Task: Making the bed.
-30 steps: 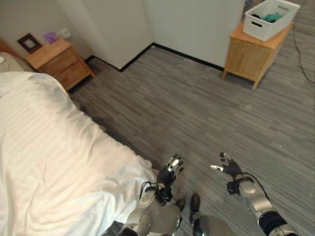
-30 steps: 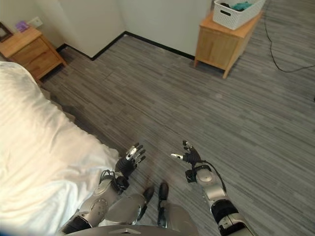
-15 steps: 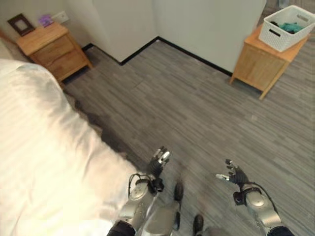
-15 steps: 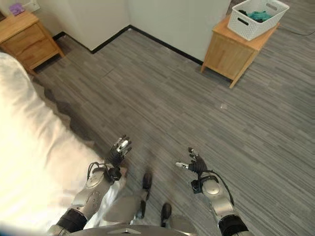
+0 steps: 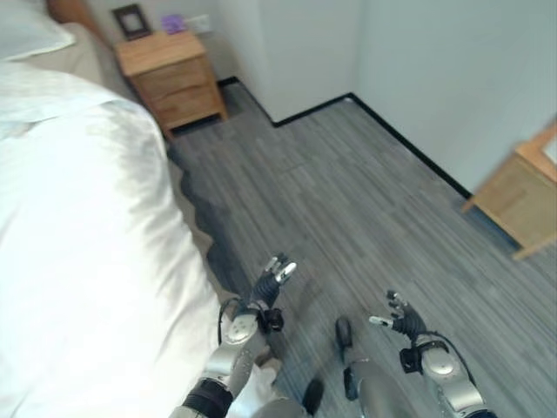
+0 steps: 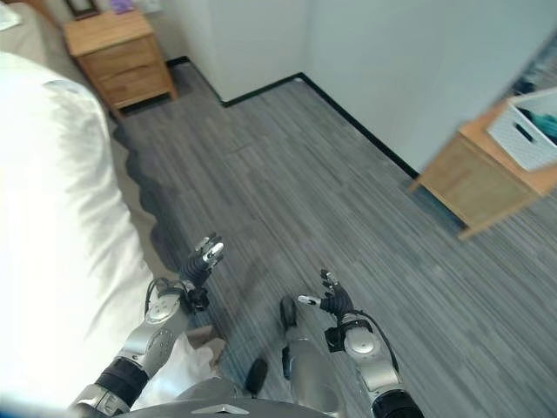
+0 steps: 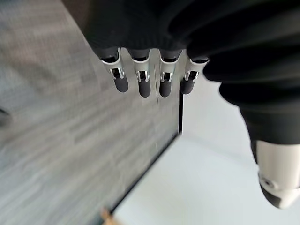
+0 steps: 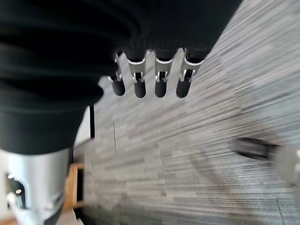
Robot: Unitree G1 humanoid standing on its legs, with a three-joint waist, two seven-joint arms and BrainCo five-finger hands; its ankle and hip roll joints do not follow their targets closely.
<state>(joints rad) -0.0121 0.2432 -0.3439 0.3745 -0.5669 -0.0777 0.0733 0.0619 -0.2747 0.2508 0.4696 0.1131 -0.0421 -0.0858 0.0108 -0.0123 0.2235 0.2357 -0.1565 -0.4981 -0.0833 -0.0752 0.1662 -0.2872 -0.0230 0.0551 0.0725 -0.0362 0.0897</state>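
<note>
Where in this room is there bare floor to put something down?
The widest free patch is the grey striped floor between the white-covered bed, the white wall corner and the wooden cabinet with a white basket. It is tighter by the wooden nightstand and around both open hands.

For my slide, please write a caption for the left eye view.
Both open hands, left hand and right hand, hover above grey floor beside the white-covered bed.

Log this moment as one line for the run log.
left hand: open, empty, over floor beside white duvet | right hand: open, empty, over floor | bed: not touched | nightstand: by bed head
</note>
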